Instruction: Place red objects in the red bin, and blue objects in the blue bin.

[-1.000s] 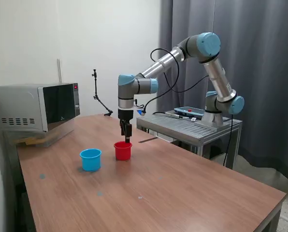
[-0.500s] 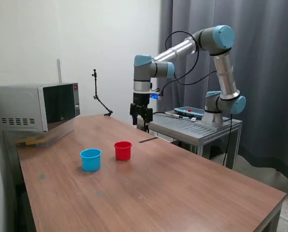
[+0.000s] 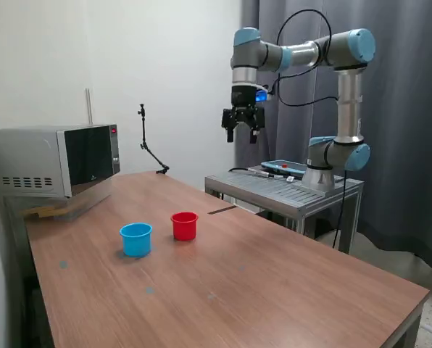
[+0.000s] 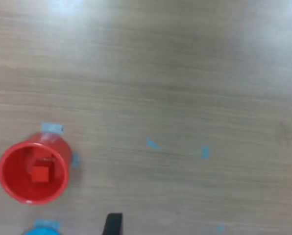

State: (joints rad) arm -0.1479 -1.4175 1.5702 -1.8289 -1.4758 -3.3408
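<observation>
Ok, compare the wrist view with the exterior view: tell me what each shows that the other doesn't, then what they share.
Only the wrist view looks down into the red cup and shows a red cube lying inside it; it also shows small blue tape marks on the wood.

Only the exterior view shows the whole arm with the gripper raised high, fingers spread and empty, the full light blue cup, the microwave and the metal stand.

Both show the red cup standing upright on the wooden table; the wrist view catches only the blue cup's edge.
</observation>
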